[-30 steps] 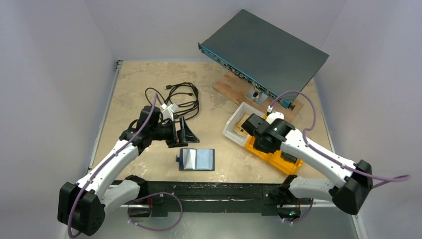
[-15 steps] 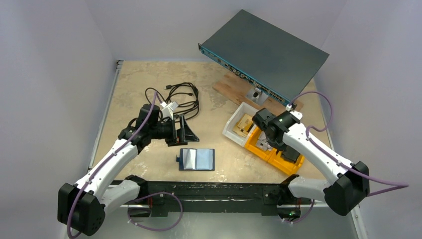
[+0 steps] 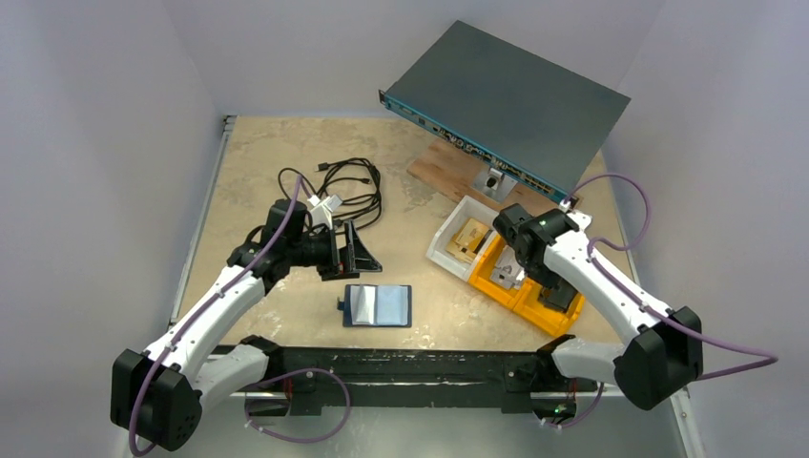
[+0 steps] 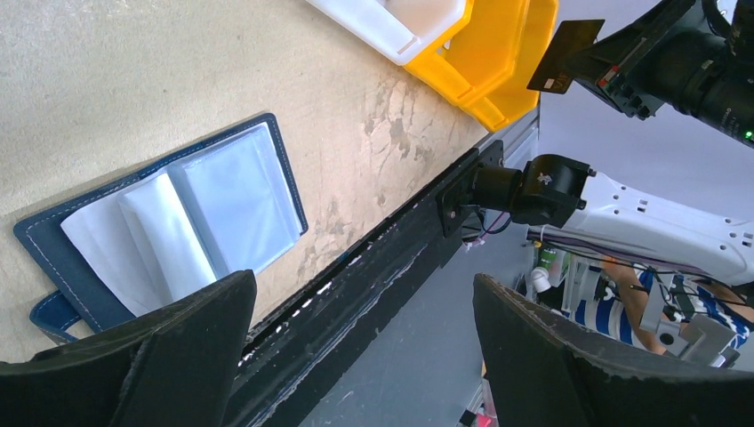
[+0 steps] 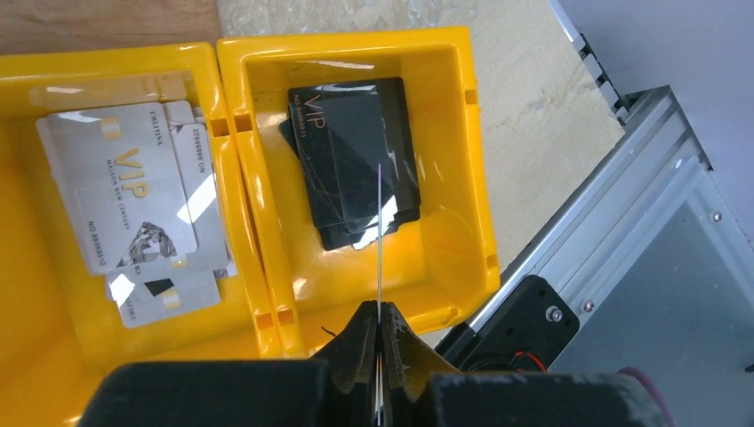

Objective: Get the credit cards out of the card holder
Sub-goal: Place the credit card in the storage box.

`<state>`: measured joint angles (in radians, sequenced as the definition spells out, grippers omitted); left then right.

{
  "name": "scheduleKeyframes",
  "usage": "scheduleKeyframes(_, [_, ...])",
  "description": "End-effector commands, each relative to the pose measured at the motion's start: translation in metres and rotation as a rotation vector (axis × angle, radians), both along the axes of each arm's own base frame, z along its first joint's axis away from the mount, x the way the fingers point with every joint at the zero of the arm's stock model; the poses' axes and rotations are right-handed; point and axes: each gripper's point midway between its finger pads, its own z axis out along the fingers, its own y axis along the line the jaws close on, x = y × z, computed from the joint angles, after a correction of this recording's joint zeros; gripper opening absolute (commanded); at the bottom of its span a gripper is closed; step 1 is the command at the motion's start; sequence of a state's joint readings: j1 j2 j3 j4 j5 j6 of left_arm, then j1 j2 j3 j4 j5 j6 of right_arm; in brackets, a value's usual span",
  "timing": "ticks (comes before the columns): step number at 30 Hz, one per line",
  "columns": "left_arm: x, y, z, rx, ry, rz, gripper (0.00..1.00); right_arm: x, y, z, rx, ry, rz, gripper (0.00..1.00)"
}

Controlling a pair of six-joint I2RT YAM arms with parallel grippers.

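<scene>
Your right jaws pinch a card edge-on, with the black stack in the yellow bin just beyond their tips. Tilt the card flat and low before you release it. Your left jaws are spread.

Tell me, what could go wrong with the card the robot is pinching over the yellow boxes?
The right gripper pinches the card by just one edge, so it might slip early. Dropped crooked, it could hit the rim of the yellow bin or land with the silver cards next door instead of the black cards.
</scene>
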<state>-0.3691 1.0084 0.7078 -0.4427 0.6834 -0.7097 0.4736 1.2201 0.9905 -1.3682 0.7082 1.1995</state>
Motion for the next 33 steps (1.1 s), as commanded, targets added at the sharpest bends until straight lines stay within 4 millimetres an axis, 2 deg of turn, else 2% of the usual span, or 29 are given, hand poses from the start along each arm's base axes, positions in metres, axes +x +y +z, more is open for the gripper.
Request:
scheduleKeyframes(1, [0.004,-0.003,0.011,-0.008,-0.059,-0.026,0.92,0.005,-0.008,-0.016,0.002,0.034,-0.095,0.00])
scheduleKeyframes(10, [0.003,-0.003,0.013,-0.013,-0.065,-0.030,0.92,0.005,-0.012,-0.028,-0.011,0.086,-0.125,0.00])
scheduleKeyframes(11, [0.002,-0.003,0.013,-0.014,-0.065,-0.031,0.92,0.005,-0.012,-0.029,-0.013,0.093,-0.127,0.02])
scheduleKeyframes(16, [0.002,-0.003,0.014,-0.015,-0.068,-0.033,0.92,0.007,-0.012,-0.028,-0.023,0.107,-0.123,0.31])
scheduleKeyframes(20, [0.002,-0.003,0.013,-0.014,-0.068,-0.032,0.92,0.008,-0.013,-0.020,-0.028,0.102,-0.116,0.49])
scheduleKeyframes(26, [0.002,-0.003,0.013,-0.014,-0.067,-0.032,0.92,0.014,-0.009,-0.005,0.018,0.043,-0.058,0.70])
scheduleKeyframes(33, [0.003,-0.003,0.012,-0.010,-0.065,-0.028,0.92,0.021,0.010,0.007,0.148,-0.058,0.047,0.86])
